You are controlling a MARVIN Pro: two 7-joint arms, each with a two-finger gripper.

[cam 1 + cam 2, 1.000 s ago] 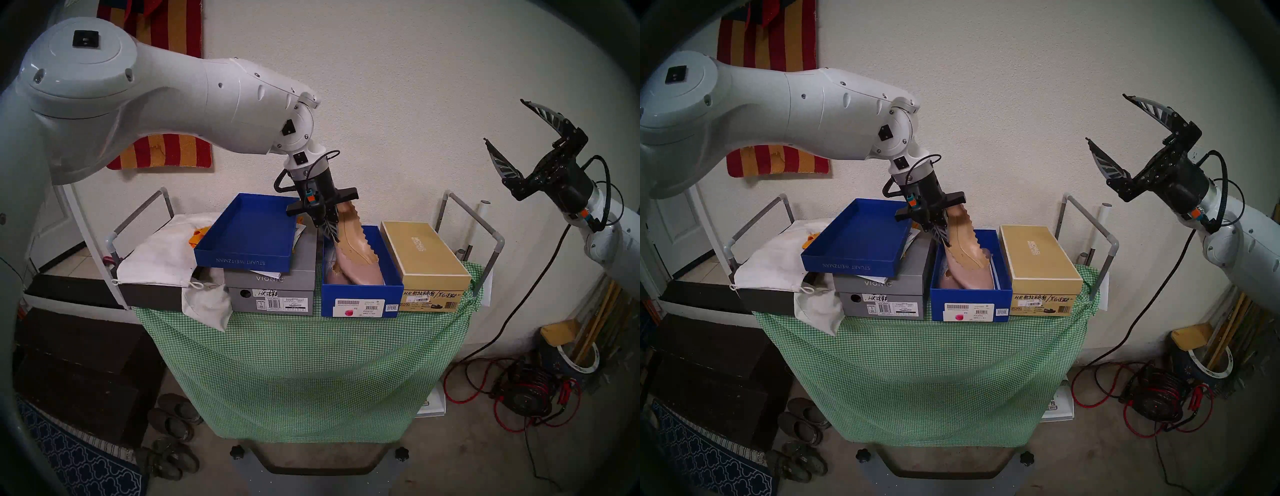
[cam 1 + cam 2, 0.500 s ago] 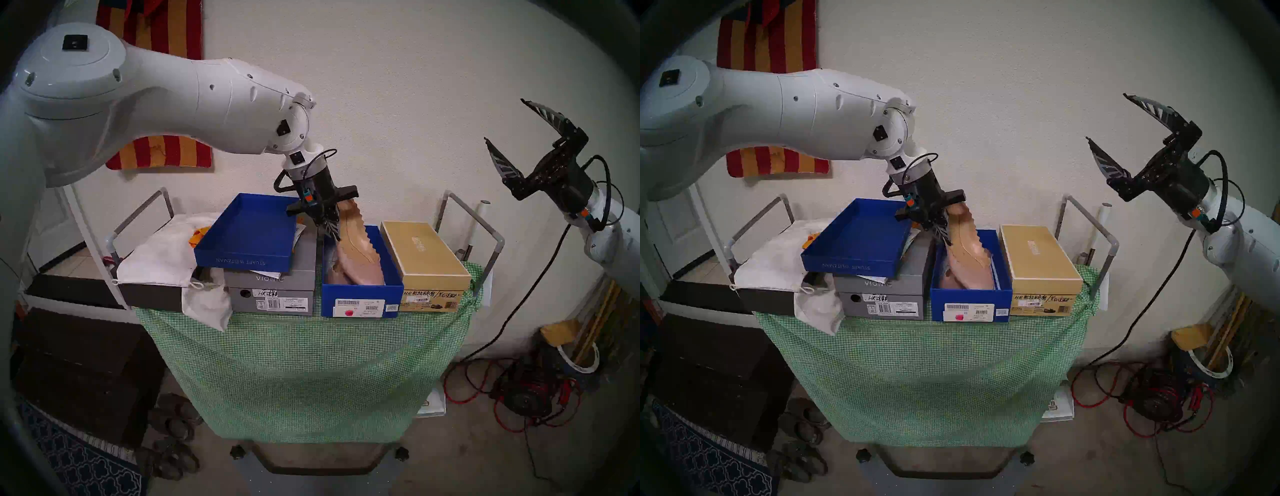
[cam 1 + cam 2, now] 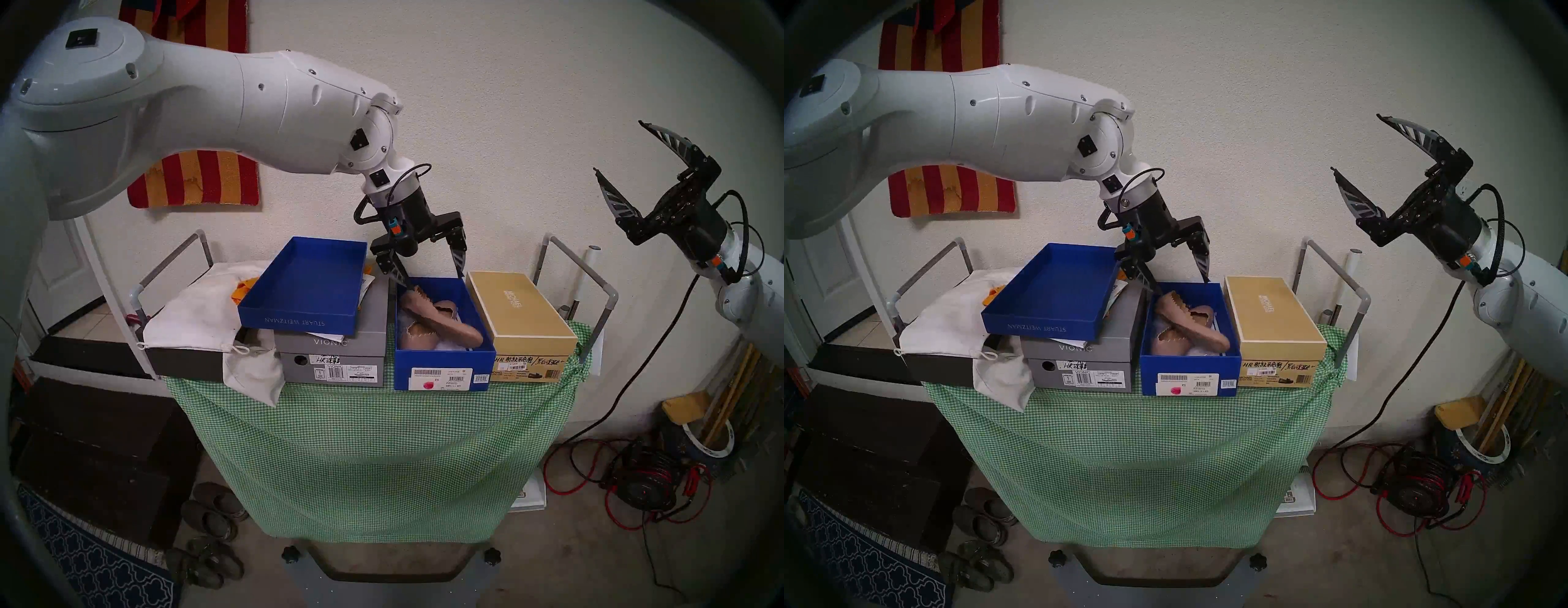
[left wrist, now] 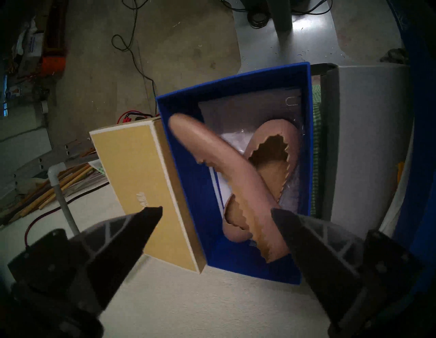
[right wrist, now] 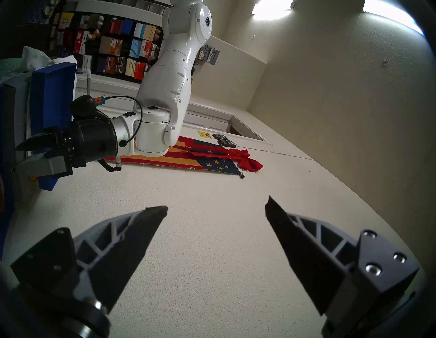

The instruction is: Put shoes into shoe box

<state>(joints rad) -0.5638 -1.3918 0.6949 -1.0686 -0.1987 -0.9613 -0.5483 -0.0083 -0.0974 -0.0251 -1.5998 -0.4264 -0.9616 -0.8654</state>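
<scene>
The royal-blue shoe box [image 3: 443, 357] stands open on the cart between a grey box and a tan box. Both dusty-pink flats lie inside it. One shoe [image 3: 441, 320] lies slanted across the other shoe [image 3: 418, 337]. The left wrist view shows the box wall [image 4: 188, 165], the upper shoe [image 4: 226, 165] and the lower shoe [image 4: 276, 132]. My left gripper [image 3: 436, 280] is open and empty just above the box's back end, with one finger at the upper shoe's heel. My right gripper [image 3: 617, 146] is open and empty, raised far right by the wall.
A shallow blue tray [image 3: 305, 288] lettered STUART WEITZMAN sits on a grey VIONIC box [image 3: 335, 352] left of the shoe box. A tan box [image 3: 522, 310] touches its right side. A white cloth bag [image 3: 195, 310] lies left. Grey-green clogs [image 3: 212, 518] and cables [image 3: 636, 488] are on the floor.
My left gripper opened and let go of the shoe, which dropped from standing on its toe to lying across the other shoe. The gripper rose and shifted right. The right arm stayed still.
</scene>
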